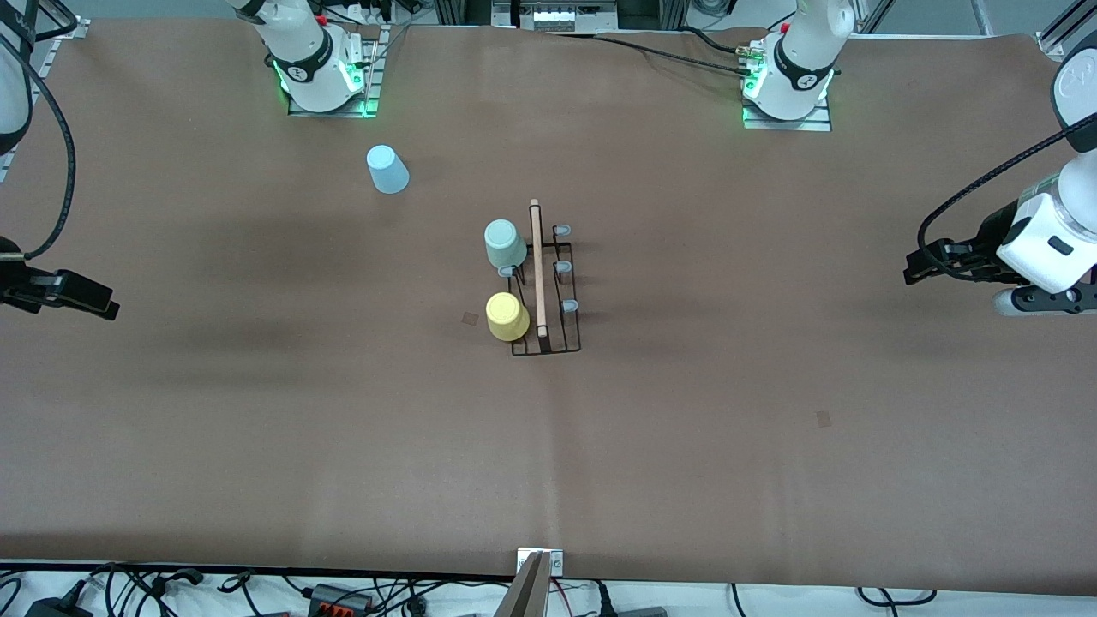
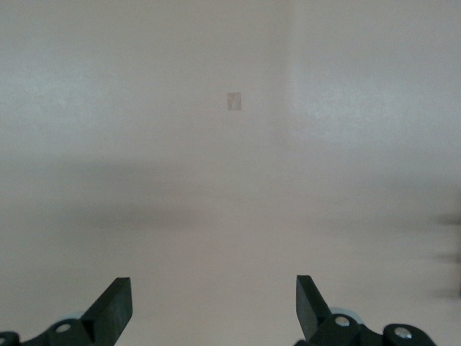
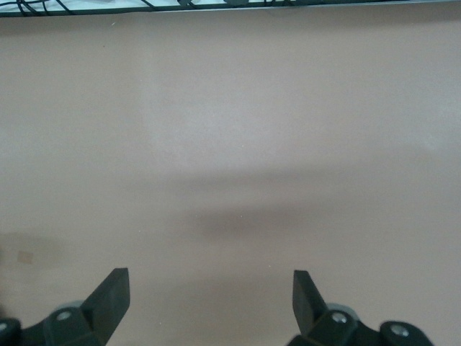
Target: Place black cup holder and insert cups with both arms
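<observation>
The black cup holder (image 1: 548,287) stands at the table's middle, its wooden rod handle (image 1: 537,266) on top. A pale green cup (image 1: 505,243) and a yellow cup (image 1: 506,316) sit upside down on pegs on its side toward the right arm's end. The three pegs on its side toward the left arm's end are bare. A light blue cup (image 1: 387,169) stands upside down on the table near the right arm's base. My left gripper (image 1: 915,264) (image 2: 214,303) is open and empty at the left arm's end of the table. My right gripper (image 1: 104,302) (image 3: 210,295) is open and empty at the right arm's end.
The brown table (image 1: 686,428) is bare round the holder. Two small dark patches mark it (image 1: 824,418) (image 1: 470,319). Cables lie along the table's near edge (image 1: 343,591), with a metal bracket (image 1: 538,566) at its middle. The arm bases (image 1: 326,77) (image 1: 788,86) stand at the table's edge farthest from the front camera.
</observation>
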Tool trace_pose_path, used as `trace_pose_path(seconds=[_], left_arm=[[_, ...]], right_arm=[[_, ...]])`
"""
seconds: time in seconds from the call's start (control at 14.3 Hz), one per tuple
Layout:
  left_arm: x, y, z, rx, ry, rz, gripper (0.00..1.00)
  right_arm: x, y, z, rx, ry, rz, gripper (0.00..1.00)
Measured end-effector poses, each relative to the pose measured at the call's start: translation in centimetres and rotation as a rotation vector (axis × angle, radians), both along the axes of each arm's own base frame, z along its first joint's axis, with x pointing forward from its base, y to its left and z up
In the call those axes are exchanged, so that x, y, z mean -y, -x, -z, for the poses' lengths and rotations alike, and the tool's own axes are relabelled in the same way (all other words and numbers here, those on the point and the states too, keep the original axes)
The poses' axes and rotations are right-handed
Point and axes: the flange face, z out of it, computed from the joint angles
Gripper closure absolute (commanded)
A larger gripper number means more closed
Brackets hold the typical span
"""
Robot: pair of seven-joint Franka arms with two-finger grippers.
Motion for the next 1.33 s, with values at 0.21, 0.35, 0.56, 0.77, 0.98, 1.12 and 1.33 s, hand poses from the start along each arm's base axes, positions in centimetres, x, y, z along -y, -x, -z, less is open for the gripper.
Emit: trace_pose_path(seconds=[0.21, 0.35, 0.56, 0.77, 0.98, 1.12, 1.33], left_arm=[[-0.2, 0.0, 0.0, 0.0, -0.001, -0.024, 0.0], [-0.3, 0.0, 0.0, 0.0, -0.001, -0.027, 0.0], [-0.8, 0.0, 0.0, 0.0, -0.001, -0.035, 0.0], [-0.9, 0.0, 0.0, 0.0, -0.001, -0.036, 0.0], [-0.9, 0.0, 0.0, 0.0, 0.0, -0.037, 0.0], [-1.1, 0.0, 0.0, 0.0, 0.009, -0.043, 0.0], [-2.2, 0.1, 0.0, 0.0, 0.04, -0.073, 0.0]], right_arm=[[-0.2, 1.3, 0.7, -0.012, 0.001, -0.003, 0.0], [-0.3, 2.7, 1.6, -0.013, 0.002, -0.006, 0.0], [-0.5, 5.4, 2.0, -0.031, 0.003, -0.007, 0.0], [-0.6, 7.7, 1.2, -0.031, 0.004, -0.008, 0.0], [-0.7, 8.4, 1.0, -0.029, 0.005, -0.008, 0.0], [-0.6, 8.4, 1.1, -0.03, 0.005, -0.011, 0.0], [-0.5, 8.6, 1.1, -0.043, 0.005, -0.034, 0.0]])
